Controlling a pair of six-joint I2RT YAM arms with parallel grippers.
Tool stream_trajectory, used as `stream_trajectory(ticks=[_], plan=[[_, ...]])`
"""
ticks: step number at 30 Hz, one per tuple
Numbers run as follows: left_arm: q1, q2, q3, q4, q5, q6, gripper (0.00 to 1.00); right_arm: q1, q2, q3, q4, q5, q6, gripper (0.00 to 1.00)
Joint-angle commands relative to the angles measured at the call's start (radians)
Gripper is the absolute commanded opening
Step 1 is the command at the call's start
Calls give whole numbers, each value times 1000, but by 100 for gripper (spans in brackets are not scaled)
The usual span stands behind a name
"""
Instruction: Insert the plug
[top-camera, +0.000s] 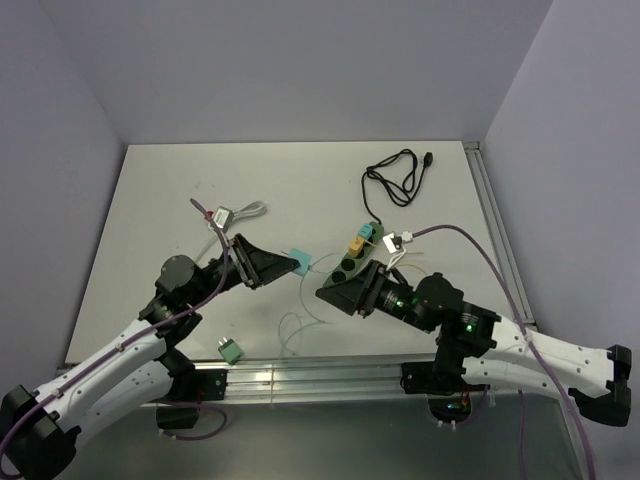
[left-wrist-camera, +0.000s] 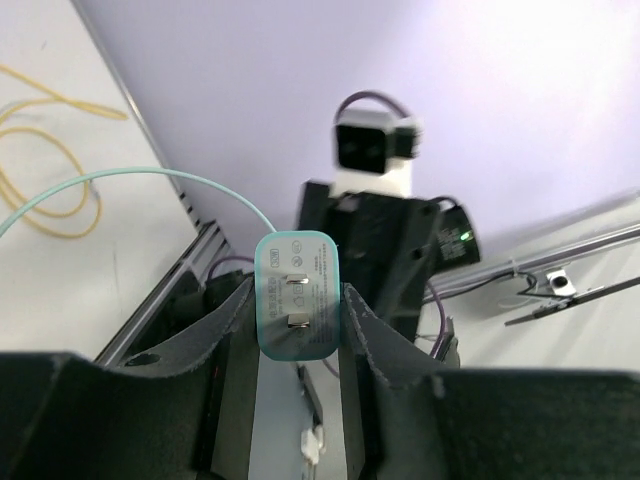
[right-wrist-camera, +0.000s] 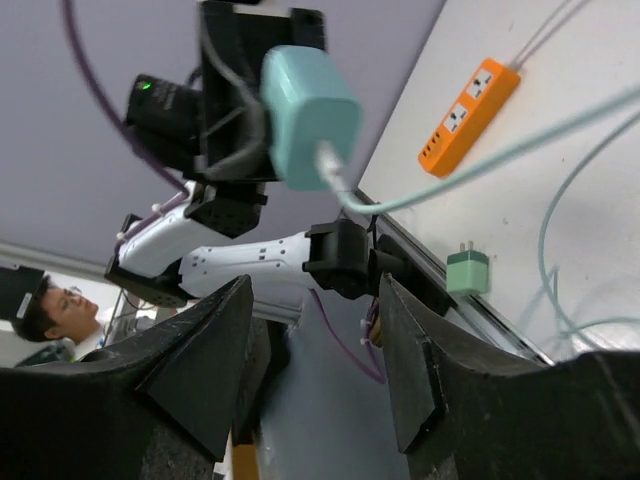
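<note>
The plug is a teal block with two metal prongs that face the left wrist camera. My left gripper is shut on it, one finger on each side. From above, the plug sticks out of the left gripper over the middle of the table, its thin teal cable trailing down. My right gripper is just right of the plug and points at it. In the right wrist view the plug hangs above and beyond the right gripper, which is open and empty.
An orange power strip lies on the white table. A small green adapter stands near the front edge. A green strip with plugs in it sits right of centre, and a coiled black cable lies at the back right.
</note>
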Motion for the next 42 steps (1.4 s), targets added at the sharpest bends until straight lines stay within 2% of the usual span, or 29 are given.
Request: stream_trajectory(ticks=[1,12,22,31,34,36,37,39,40,42], plan=[[-11,-27,-15,162,-82,-99,0,4,48,-19,243,26,104,61],[-42,-36,-21,164,-72,-141,0,9,97,-80,464,125,93,60],[-71,-16,-38,211,-78,-156,0,10,129,-88,525,175,95,58],[-99,-10,-47,239,-92,-158,0,10,217,-28,512,173,87,53],[-105,-10,-47,228,-98,-150,0,10,234,-25,531,169,85,47],[-108,-8,-51,228,-101,-150,0,10,241,-16,521,170,88,36],[-108,-5,-51,228,-101,-149,0,13,244,-10,510,170,88,20],[-110,-2,-45,189,-92,-126,0,12,240,-6,493,173,91,2],[-108,0,-30,162,-90,-115,0,12,232,-9,466,184,93,0],[-110,-2,-15,74,-92,-67,31,13,188,-20,429,234,94,0]])
